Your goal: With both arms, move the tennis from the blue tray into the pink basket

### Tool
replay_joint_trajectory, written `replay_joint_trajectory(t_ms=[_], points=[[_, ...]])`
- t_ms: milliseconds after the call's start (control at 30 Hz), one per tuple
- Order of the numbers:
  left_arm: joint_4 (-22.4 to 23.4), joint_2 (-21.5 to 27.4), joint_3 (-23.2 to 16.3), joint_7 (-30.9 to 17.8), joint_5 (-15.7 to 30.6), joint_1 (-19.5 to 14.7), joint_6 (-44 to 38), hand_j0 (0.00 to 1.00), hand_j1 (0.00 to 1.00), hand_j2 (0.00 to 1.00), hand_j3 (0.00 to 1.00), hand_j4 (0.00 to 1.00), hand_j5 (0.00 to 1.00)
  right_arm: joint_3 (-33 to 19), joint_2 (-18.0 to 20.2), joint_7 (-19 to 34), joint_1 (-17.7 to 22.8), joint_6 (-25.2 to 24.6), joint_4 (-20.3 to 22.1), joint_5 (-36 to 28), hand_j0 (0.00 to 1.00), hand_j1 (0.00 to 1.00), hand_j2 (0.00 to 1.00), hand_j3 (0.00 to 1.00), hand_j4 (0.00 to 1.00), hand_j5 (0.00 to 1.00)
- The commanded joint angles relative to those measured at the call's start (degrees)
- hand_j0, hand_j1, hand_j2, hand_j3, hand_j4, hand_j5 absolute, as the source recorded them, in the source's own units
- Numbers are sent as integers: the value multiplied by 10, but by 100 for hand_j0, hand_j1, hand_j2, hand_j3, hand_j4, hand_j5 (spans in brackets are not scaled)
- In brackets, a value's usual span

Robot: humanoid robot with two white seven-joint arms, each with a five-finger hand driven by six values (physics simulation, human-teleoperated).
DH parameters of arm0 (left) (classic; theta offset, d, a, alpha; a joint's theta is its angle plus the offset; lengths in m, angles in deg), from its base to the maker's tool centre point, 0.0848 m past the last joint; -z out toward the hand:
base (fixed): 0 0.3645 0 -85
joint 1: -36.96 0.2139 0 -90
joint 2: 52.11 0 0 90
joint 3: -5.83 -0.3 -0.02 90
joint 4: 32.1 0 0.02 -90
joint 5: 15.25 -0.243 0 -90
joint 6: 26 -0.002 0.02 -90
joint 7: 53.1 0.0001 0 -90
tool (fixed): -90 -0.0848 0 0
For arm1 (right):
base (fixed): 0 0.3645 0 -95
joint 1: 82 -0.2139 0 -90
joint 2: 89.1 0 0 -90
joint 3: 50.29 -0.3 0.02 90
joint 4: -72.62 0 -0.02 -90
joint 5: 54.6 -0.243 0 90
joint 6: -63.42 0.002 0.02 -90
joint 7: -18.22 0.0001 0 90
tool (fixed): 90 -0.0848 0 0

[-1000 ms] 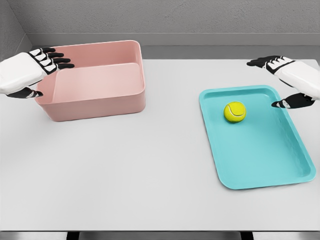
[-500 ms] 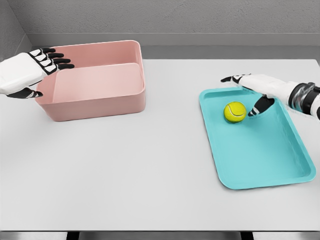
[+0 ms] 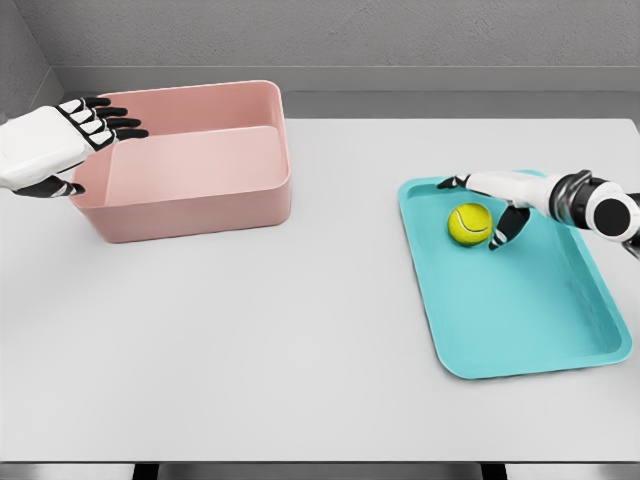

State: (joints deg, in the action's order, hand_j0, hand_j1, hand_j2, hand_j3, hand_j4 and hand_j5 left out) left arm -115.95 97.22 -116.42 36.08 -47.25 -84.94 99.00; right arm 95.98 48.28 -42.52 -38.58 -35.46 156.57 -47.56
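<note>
A yellow-green tennis ball (image 3: 469,223) lies in the far part of the blue tray (image 3: 530,320) on the right. My right hand (image 3: 487,205) reaches in low from the right edge, fingers spread over the ball's far side and thumb at its right, close around it but not closed on it. The pink basket (image 3: 190,165) stands at the far left, nothing visible inside. My left hand (image 3: 75,140) hovers open at the basket's left rim, fingers pointing right.
The grey table (image 3: 300,330) carries only the basket and tray. A grey wall runs along the far edge. The table's front edge shows at the bottom.
My right hand moved left and down from the tray's far right corner to the ball, now cupping it. The left hand and the ball have not moved.
</note>
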Motion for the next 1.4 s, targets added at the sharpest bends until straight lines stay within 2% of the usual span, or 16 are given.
replay_joint_trajectory(t_ms=[0, 233, 267, 333, 400, 533, 733, 900, 1133, 1367], points=[[0, 1, 1, 0, 4, 0, 0, 100, 100, 100, 100, 100, 100, 10, -2, 3, 0, 1, -1, 0, 100, 100, 100, 100, 100, 100], [0, 2, 1, 1, 3, -1, 0, 100, 100, 100, 100, 100, 100, 18, 0, 4, 1, 0, -4, 0, 100, 100, 100, 100, 100, 100], [0, 3, 1, 0, 3, -1, 0, 100, 100, 100, 100, 100, 100, 18, 2, 6, 0, 1, -3, 2, 83, 83, 83, 83, 83, 83], [0, 4, 1, 0, 3, -1, 0, 100, 100, 100, 100, 100, 100, 18, 2, 7, 0, 5, -2, 7, 62, 62, 62, 62, 62, 62], [0, 4, 1, 0, 4, -1, 0, 100, 100, 100, 100, 100, 100, 17, 3, 7, 0, 5, -2, 7, 60, 60, 60, 60, 60, 60], [0, 4, 1, 0, 4, -1, 0, 100, 100, 100, 100, 100, 100, 17, 3, 8, 0, 4, 0, 8, 50, 50, 50, 50, 50, 50], [0, 4, 1, 1, 4, -1, 0, 100, 100, 100, 100, 100, 100, 14, 4, 26, -2, 3, 2, 9, 46, 46, 46, 46, 46, 46], [0, 4, 1, 1, 4, -1, 0, 100, 100, 100, 100, 100, 100, 10, 10, 27, -22, 4, 7, 9, 46, 46, 46, 46, 46, 46], [0, 4, 1, 1, 4, -1, 0, 100, 100, 100, 100, 100, 100, 10, 18, 28, -33, 2, 74, 9, 46, 46, 46, 46, 46, 46], [0, 4, 1, 1, 4, 0, 0, 100, 100, 100, 100, 100, 100, 10, 4, 41, -42, 1, 114, 9, 46, 46, 46, 46, 46, 46]])
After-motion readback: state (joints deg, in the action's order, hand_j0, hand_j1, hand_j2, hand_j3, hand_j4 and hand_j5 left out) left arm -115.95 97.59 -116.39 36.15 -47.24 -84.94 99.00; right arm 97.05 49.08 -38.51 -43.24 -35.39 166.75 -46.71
